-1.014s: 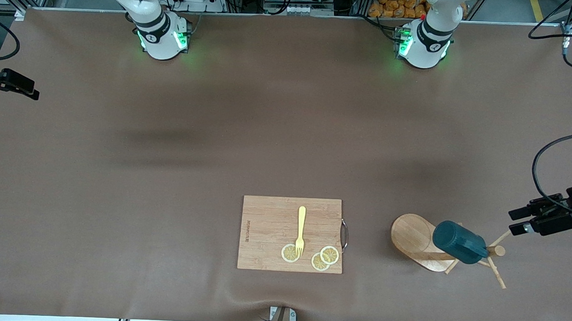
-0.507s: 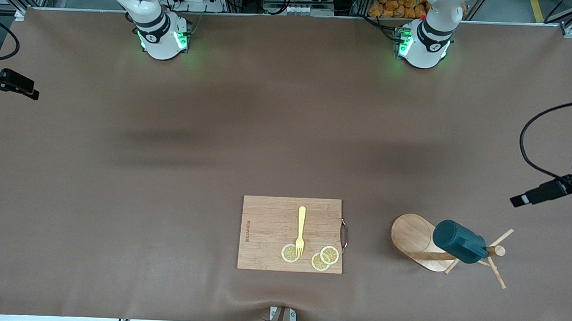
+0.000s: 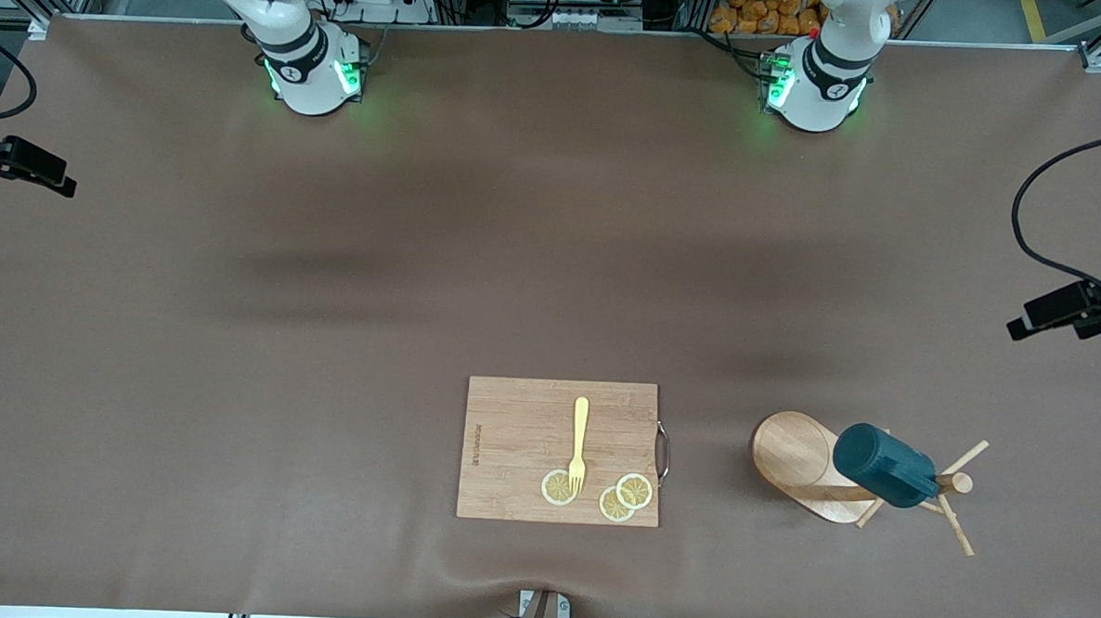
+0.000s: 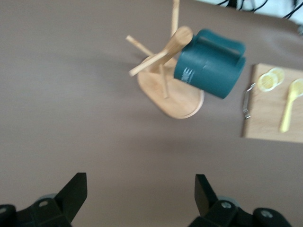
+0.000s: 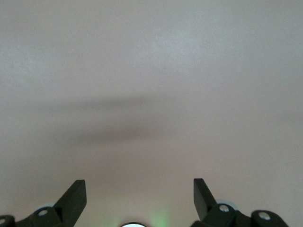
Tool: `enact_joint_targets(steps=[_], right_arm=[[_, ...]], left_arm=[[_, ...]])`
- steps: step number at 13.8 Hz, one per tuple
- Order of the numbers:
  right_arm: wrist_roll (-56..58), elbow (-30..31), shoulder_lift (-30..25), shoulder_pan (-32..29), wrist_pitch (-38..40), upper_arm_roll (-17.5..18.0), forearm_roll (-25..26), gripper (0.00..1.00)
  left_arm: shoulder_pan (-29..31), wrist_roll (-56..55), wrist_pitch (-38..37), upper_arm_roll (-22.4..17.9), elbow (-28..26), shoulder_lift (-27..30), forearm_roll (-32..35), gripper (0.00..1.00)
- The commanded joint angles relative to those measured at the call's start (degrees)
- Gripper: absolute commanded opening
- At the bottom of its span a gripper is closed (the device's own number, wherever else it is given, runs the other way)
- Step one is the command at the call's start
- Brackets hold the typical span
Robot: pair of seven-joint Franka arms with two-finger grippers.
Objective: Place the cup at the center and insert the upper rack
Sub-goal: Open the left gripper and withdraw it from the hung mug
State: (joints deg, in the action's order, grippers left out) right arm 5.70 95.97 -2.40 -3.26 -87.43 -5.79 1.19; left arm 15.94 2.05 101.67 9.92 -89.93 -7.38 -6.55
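— While the cup hangs on the upper rack, where does that rack stand?
— Toward the left arm's end of the counter, in the part nearest the front camera. Its oval base rests flat on the brown surface, and the teal cup sits on a peg near the top of the post, mouth toward the post, handle showing in the left wrist view.
— Anything beside it?
— A wooden cutting board, near the rack and toward the right arm's end from it. A yellow fork lies on the board, tines over one of three lemon slices at the board's nearer edge. A metal handle is on the board's side facing the rack.
— And the arms?
— The left gripper is up in the air over bare counter near the rack, jaws spread wide, grasping nothing. The right gripper waits over bare counter, jaws likewise released and empty.
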Motion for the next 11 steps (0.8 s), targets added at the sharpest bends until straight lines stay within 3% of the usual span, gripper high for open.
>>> enact_joint_targets(steps=[1,6,9,11], right_arm=[[-1.14,-0.51,-0.06,0.01,-0.28,0.35,-0.58,1.00],[-1.75,-5.08,1.96,-0.78,2.88,0.35,-1.02,1.00],[-2.27,-5.35,1.35,0.18,6.46,0.61,-0.14,1.00],[-2.45,-5.62,1.26,0.45,8.95,0.61,0.03,1.00]], left_arm=[[-5.72,0.24,-1.90,-2.70,-5.69,7.28,4.09,1.00],[-15.04,-0.73,-10.08,-7.45,-5.26,11.16,4.44,1.00],[-19.17,-1.43,-13.76,-7.90,-4.91,12.30,9.87,1.00],[-19.19,-3.18,-15.01,-7.20,-4.21,12.74,10.07,1.00]])
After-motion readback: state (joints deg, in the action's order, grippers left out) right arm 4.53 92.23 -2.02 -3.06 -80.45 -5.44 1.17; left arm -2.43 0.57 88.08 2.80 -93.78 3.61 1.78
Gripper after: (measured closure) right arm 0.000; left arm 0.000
